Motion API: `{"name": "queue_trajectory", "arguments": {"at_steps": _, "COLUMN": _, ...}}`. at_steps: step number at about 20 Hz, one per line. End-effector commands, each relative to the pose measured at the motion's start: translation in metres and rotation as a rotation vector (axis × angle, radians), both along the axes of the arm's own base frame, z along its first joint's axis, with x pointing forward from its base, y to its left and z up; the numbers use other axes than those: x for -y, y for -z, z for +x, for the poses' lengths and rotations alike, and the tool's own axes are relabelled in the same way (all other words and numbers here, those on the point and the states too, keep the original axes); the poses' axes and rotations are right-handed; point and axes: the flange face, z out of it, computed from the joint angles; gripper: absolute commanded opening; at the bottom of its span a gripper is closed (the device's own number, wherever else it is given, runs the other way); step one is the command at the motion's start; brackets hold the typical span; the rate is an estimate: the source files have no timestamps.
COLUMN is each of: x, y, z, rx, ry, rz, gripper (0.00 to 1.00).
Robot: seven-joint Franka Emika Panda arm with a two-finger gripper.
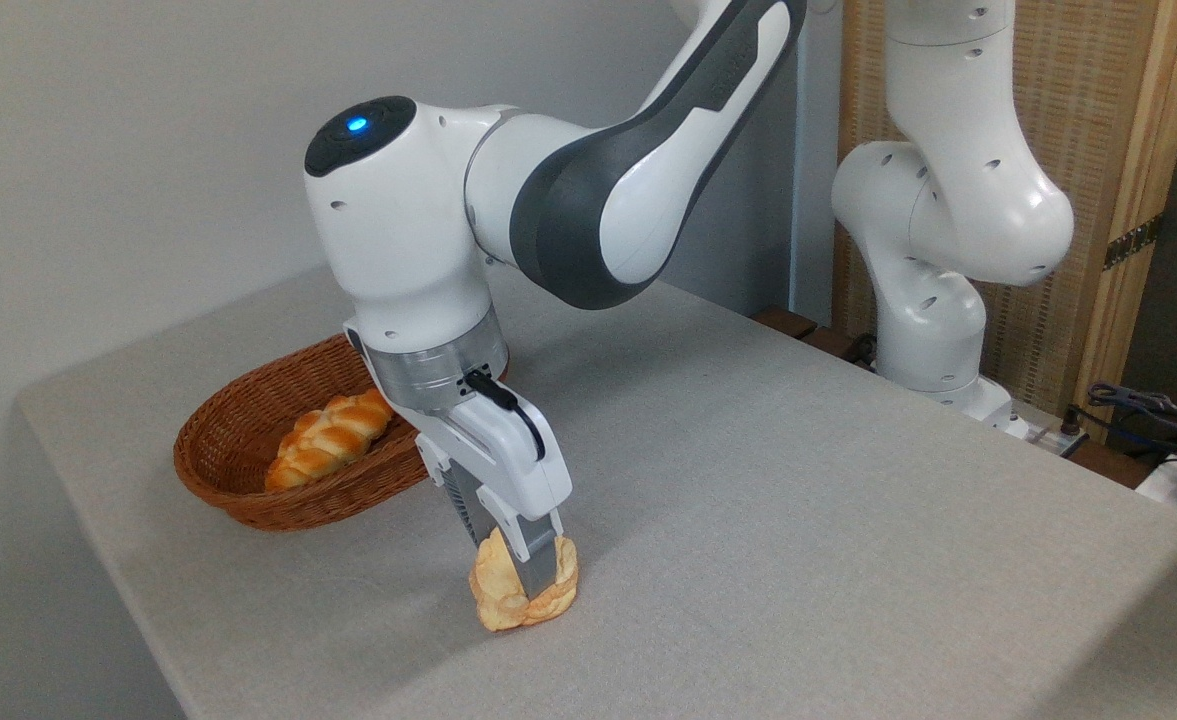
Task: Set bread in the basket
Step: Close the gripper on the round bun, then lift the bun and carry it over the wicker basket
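The pale golden flaky bun [504, 602] sits on edge on the grey table, well in from its left edge. My gripper [528, 575] comes down onto it almost vertically and is shut on it, one finger [536, 562] pressed across its face. Behind and to the left stands the oval reddish-brown wicker basket [238, 470], partly hidden by my wrist, with the orange-brown braided loaf [329, 440] lying inside it.
The grey cloth-covered table [798, 520] ends at the left beyond the basket. The arm's white base [933, 330] stands at the back right, with cables [1148, 410] beside it.
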Motion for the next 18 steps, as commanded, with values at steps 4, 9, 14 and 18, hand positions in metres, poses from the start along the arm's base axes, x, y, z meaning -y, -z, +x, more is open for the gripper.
{"name": "queue_trajectory", "arguments": {"at_steps": 4, "x": -0.002, "y": -0.015, "z": -0.003, "rx": 0.032, "ry": 0.017, "rz": 0.008, "gripper": 0.28}}
{"name": "queue_trajectory", "arguments": {"at_steps": 9, "x": 0.007, "y": -0.047, "z": -0.003, "rx": 0.09, "ry": 0.002, "rz": -0.037, "gripper": 0.29}}
{"name": "queue_trajectory", "arguments": {"at_steps": 14, "x": 0.064, "y": -0.078, "z": 0.001, "rx": 0.143, "ry": 0.023, "rz": -0.164, "gripper": 0.33}}
{"name": "queue_trajectory", "arguments": {"at_steps": 18, "x": 0.117, "y": -0.097, "z": -0.001, "rx": 0.161, "ry": -0.019, "rz": -0.247, "gripper": 0.41}}
